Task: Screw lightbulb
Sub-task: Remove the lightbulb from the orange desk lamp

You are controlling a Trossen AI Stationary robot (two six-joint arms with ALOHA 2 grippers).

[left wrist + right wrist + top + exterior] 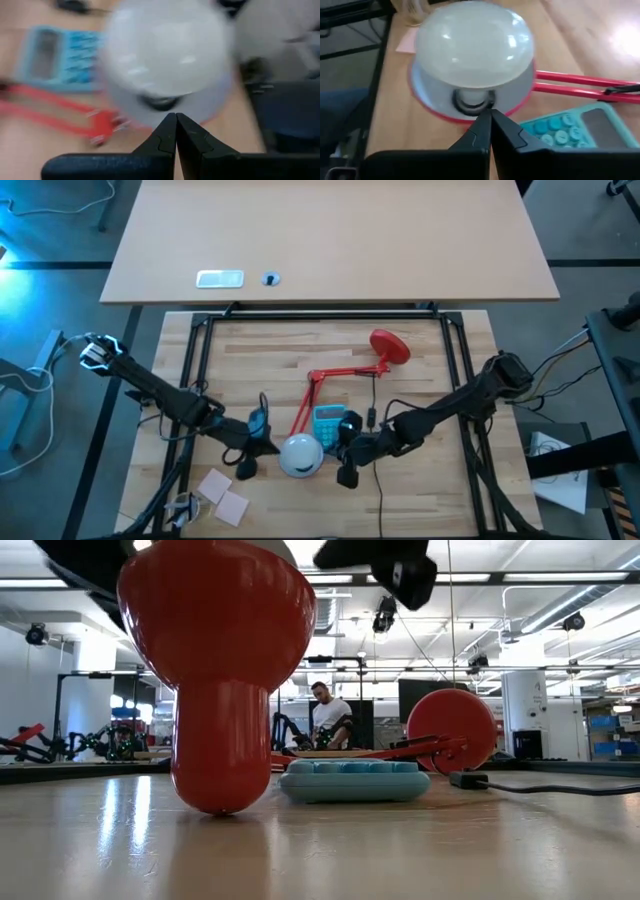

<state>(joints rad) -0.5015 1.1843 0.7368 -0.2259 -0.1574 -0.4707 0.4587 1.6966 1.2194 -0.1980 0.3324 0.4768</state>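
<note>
The red desk lamp's shade [427, 95] stands mouth up on the wooden table, resting on its narrow back end [220, 798]. The white lightbulb [474, 45] sits upright in it, its neck [471, 98] down in the socket. My left gripper [176, 117] is shut at the shade's left side, pointing at it. My right gripper [487, 113] is shut at the shade's right side, its tips close to the bulb's neck. In the high view, my left gripper [262, 451] and my right gripper [335, 457] flank the lightbulb [300, 452]. My left gripper's shut tips stand just before the shade's rim [150, 121]; the picture is blurred and I cannot tell whether they touch it. My right gripper's shut tips stand over the shade's rim [465, 119] below the bulb's neck; whether they touch rim or bulb I cannot tell.
A light blue calculator [328, 423] lies just beyond the shade, beside the lamp's red arm [335, 372] and round base [390, 346]. A black cable [375, 420] runs toward the near edge. Pink notes [225, 496] lie near left. A person [326, 712] sits in the room beyond.
</note>
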